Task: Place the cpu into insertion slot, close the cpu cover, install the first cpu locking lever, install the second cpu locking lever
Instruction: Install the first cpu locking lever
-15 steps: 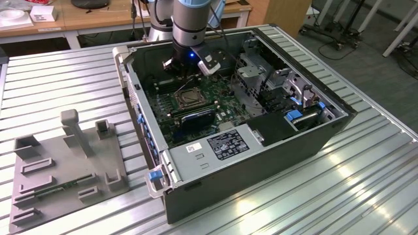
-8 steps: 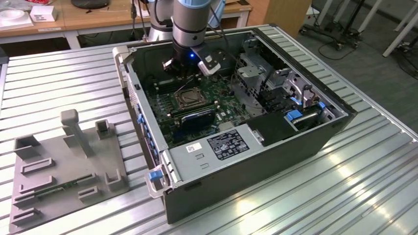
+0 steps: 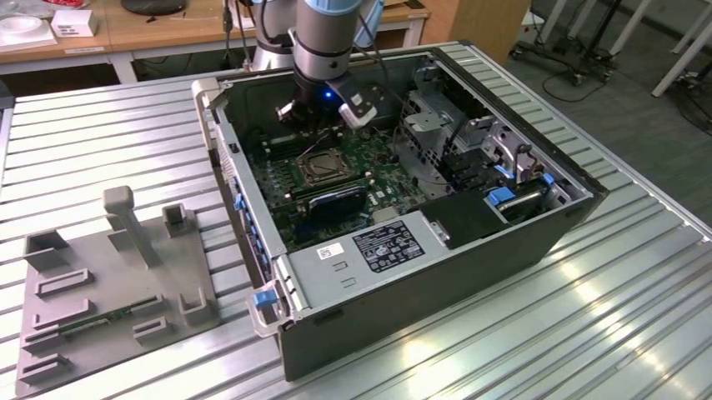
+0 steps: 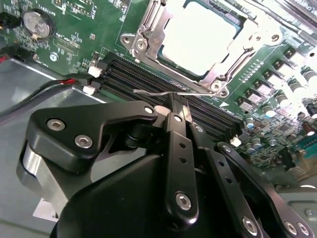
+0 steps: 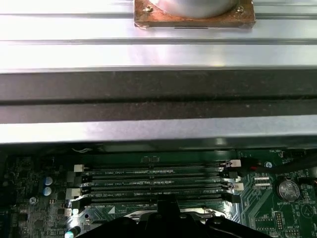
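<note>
As the work stands, treat the first two steps as done. The cpu (image 4: 198, 37) lies flat in the insertion slot (image 3: 323, 167). In the second wrist view the cpu cover (image 4: 150, 34) appears folded down around it, its silvery frame bordering the pale chip on the sides that show.

The two locking levers are the part left. One thin wire lever (image 4: 153, 91) runs along the side of the socket that faces the memory slots (image 4: 124, 74). It stands clear of the frame, so read it as not yet latched. You cannot tell from these views how the other lever stands.

Check the gripper (image 4: 179, 101). The jaws are drawn narrow, tips together, right at that wire lever. Whether they pinch it or only press against it cannot be told.

Containers:
- **Computer case:** The computer case (image 3: 445, 250) lies open side up on the slatted metal surface (image 3: 623, 317). It holds:
  - the green mainboard (image 3: 317, 225), with the socket near its middle;
  - a metal drive cage (image 3: 428, 117) toward the exterior view's right;
  - blue-tabbed fittings (image 3: 501, 198) just beside the cage.
- **Holder block:** On the exterior view's left, right beside the case, a grey holder block (image 3: 112, 283) carries upright posts and shallow pockets. One pocket holds a narrow green strip (image 3: 106, 318).
</note>
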Action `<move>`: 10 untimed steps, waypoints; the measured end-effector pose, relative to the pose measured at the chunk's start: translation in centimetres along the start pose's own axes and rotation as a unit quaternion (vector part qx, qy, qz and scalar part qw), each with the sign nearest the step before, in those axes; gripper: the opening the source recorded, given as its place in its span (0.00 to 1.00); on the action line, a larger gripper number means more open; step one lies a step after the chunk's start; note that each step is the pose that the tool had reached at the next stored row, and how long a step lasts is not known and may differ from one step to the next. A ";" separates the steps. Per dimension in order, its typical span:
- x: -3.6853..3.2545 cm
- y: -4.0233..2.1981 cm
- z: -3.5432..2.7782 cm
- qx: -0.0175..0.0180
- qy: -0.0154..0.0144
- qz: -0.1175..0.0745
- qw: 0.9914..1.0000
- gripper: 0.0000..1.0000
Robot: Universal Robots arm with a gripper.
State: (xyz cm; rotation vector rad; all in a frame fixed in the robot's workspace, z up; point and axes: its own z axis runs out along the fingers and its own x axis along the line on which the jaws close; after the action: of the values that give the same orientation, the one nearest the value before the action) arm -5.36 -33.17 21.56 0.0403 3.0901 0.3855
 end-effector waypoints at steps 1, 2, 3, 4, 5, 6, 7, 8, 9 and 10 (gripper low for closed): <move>0.00 0.00 0.00 0.000 0.001 -0.002 1.000 0.11; 0.00 0.00 0.00 0.000 0.001 -0.003 1.000 0.11; 0.00 0.00 0.01 0.000 0.001 -0.004 1.000 0.11; -0.02 0.00 0.01 0.000 0.001 -0.004 1.000 0.11; -0.12 0.00 0.01 0.000 0.001 -0.004 1.000 0.11; -0.19 0.00 0.01 0.000 0.001 -0.004 1.000 0.11; -0.19 0.00 0.01 0.000 0.001 -0.004 1.000 0.11; -0.19 0.00 0.01 0.000 0.001 -0.004 1.000 0.11; -0.19 0.00 0.02 0.000 0.001 -0.004 1.000 0.11; -0.20 0.00 0.04 0.000 0.001 -0.004 1.000 0.11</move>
State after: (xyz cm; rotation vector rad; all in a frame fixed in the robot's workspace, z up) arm -5.16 -33.17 21.53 0.0274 3.0911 0.3860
